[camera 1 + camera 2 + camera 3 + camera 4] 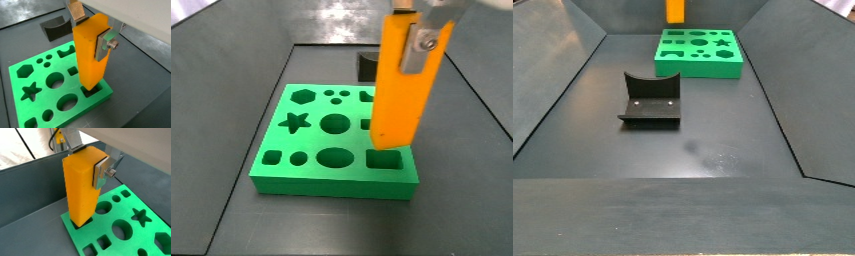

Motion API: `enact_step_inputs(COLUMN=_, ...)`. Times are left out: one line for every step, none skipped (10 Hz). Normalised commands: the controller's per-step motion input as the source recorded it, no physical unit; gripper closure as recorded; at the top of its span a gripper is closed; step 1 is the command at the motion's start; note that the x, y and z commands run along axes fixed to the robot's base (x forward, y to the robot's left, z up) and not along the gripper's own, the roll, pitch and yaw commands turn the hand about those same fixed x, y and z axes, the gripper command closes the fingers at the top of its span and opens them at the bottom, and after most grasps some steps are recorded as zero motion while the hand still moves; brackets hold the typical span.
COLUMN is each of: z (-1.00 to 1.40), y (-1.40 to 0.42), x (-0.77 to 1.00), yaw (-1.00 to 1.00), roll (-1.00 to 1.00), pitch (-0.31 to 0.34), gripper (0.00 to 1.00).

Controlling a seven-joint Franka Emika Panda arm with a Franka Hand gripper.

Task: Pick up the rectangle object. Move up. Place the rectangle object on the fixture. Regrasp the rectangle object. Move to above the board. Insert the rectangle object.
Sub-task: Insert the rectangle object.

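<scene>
My gripper [90,32] is shut on the rectangle object [89,55], a long orange-yellow block held upright near its top end. One silver finger [103,46] presses a side face; the opposite finger [75,12] shows behind the block. The block's lower end hovers above a rectangular hole by a corner of the green board [40,102], as both wrist views show. How high it hovers I cannot tell. In a side view the gripper [416,40] holds the block [396,95] over the board [325,175]. The dark fixture [651,100] stands bare, apart from the board [700,62].
Dark sloping walls [560,90] enclose the grey floor on all sides. The fixture [55,26] stands beyond the board's far edge in a wrist view. The board's other cut-outs, star [297,123], hexagon and circles, hold nothing.
</scene>
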Motion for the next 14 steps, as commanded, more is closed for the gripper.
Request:
enact_step_inputs(z=-0.16, y=0.0, x=0.05, yaw=-0.09, roll=-0.04, pitch=0.0, gripper=1.0)
enact_step_inputs(z=-0.29, y=0.0, x=0.36, yaw=-0.35, roll=-0.14, pitch=0.05, gripper=1.0)
enact_step_inputs(z=-0.2, y=0.0, x=0.43, yaw=-0.43, roll=0.0, pitch=0.1, gripper=1.0)
enact_step_inputs(z=-0.02, y=0.0, x=0.25, yaw=-0.32, roll=0.02, pitch=0.066, gripper=1.0)
enact_step_inputs(z=0.0, y=0.0, x=0.07, yaw=-0.05, roll=0.0, pitch=0.02, gripper=1.0)
enact_step_inputs(z=0.0, y=0.0, x=0.0, yaw=0.0, roll=0.0, pitch=0.0, gripper=1.0)
enact_step_inputs(z=0.0, y=-0.01, x=0.05, yaw=-0.3, roll=0.13, pitch=0.05, gripper=1.0)
enact_step_inputs(z=-0.01, y=-0.12, x=0.18, yaw=-0.6, roll=0.16, pitch=0.066, gripper=1.0)
enact_step_inputs(z=0.0, y=-0.05, x=0.13, yaw=-0.25, roll=0.0, pitch=0.007, gripper=1.0)
enact_step_inputs(z=0.0, y=0.0, x=0.0, yaw=0.0, roll=0.03, pitch=0.0, gripper=1.0)
enact_step_inputs(z=-0.13, y=0.0, x=0.0, yaw=-0.46, roll=0.17, pitch=0.02, gripper=1.0)
enact_step_inputs(z=0.0, y=0.0, x=0.1, yaw=-0.06, roll=0.0, pitch=0.0, gripper=1.0)
enact_step_inputs(z=-0.03, y=-0.03, x=0.0, yaw=0.0, roll=0.01, pitch=0.0, gripper=1.0)
enact_step_inputs(z=-0.1, y=-0.13, x=0.0, yaw=0.0, roll=0.07, pitch=0.0, gripper=1.0)
